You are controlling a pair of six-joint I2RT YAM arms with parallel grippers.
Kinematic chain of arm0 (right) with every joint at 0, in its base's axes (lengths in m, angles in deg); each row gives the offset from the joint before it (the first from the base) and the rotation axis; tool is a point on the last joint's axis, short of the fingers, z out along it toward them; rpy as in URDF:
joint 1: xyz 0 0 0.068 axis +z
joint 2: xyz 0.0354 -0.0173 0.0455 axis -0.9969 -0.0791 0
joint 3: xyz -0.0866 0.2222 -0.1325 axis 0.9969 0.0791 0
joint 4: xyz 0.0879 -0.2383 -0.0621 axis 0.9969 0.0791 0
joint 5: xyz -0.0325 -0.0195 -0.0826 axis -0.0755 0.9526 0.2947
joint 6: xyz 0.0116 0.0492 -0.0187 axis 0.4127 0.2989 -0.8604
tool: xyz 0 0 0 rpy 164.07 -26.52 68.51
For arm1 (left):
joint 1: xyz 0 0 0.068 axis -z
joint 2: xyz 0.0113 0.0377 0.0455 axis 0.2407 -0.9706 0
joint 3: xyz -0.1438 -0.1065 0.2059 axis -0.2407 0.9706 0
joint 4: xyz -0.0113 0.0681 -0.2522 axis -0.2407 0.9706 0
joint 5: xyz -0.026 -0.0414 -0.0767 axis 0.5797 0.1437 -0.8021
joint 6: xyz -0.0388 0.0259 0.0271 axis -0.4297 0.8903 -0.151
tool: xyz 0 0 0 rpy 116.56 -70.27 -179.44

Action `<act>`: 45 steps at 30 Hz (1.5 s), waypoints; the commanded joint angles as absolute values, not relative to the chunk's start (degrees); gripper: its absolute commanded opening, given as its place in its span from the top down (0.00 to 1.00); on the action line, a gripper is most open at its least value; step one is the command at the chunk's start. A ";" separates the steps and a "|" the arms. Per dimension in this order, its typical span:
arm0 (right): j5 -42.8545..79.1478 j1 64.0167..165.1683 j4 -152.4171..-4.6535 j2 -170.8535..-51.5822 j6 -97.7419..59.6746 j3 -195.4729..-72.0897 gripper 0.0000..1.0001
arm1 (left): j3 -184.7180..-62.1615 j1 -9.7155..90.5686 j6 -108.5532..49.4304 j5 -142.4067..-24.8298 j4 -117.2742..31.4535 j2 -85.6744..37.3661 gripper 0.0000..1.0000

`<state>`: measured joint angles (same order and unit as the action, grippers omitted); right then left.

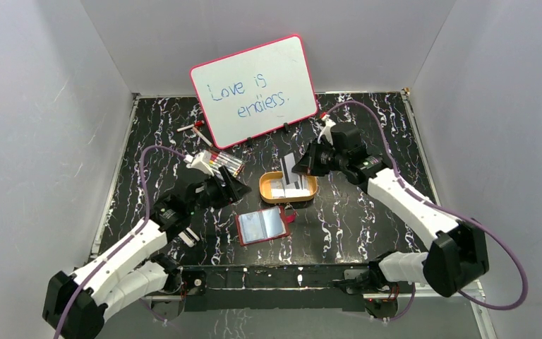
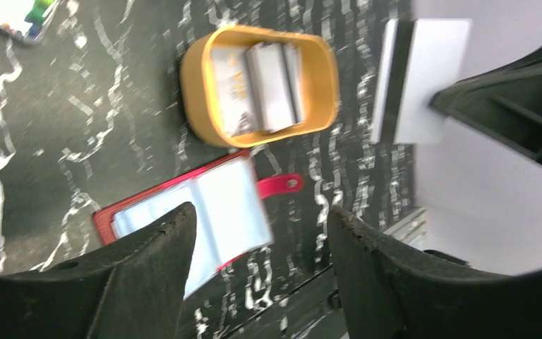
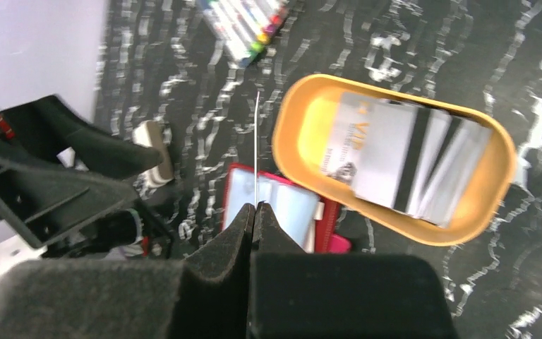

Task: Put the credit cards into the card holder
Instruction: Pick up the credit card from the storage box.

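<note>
The dark-red card holder [image 1: 263, 226] lies open on the table, clear sleeves up; it also shows in the left wrist view [image 2: 212, 205] and the right wrist view [image 3: 282, 208]. Several credit cards [image 1: 286, 186] lie in the orange tray [image 1: 268, 193]. My right gripper [image 1: 303, 164] is shut on one white card with a dark stripe [image 1: 291, 162], held upright above the tray; that card shows edge-on in the right wrist view [image 3: 256, 148] and flat in the left wrist view [image 2: 423, 78]. My left gripper [image 1: 231, 191] is open and empty, above and left of the holder.
A marker set [image 1: 220, 164] lies behind my left gripper. A whiteboard [image 1: 254, 88] leans on the back wall, with a pen [image 1: 190, 128] at its left foot. The orange tray [image 2: 197, 85] sits just behind the holder.
</note>
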<state>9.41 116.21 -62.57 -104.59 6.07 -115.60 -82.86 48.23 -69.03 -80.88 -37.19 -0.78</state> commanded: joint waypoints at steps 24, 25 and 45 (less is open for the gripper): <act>-23.00 115.79 -112.68 -98.17 38.55 -99.69 1.00 | -84.31 48.20 -82.11 -102.11 -78.48 -6.41 0.68; -23.06 115.79 -112.86 -98.31 38.69 -99.52 1.00 | -84.32 48.20 -82.68 -102.39 -78.91 -6.67 0.75; -16.24 116.76 -93.89 -94.67 23.90 -105.95 0.48 | -82.54 48.20 -86.22 -97.15 -72.18 -1.84 1.00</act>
<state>-20.71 115.97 -103.01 -98.23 33.37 -99.82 -81.20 48.19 -86.38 -100.66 -77.38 -5.89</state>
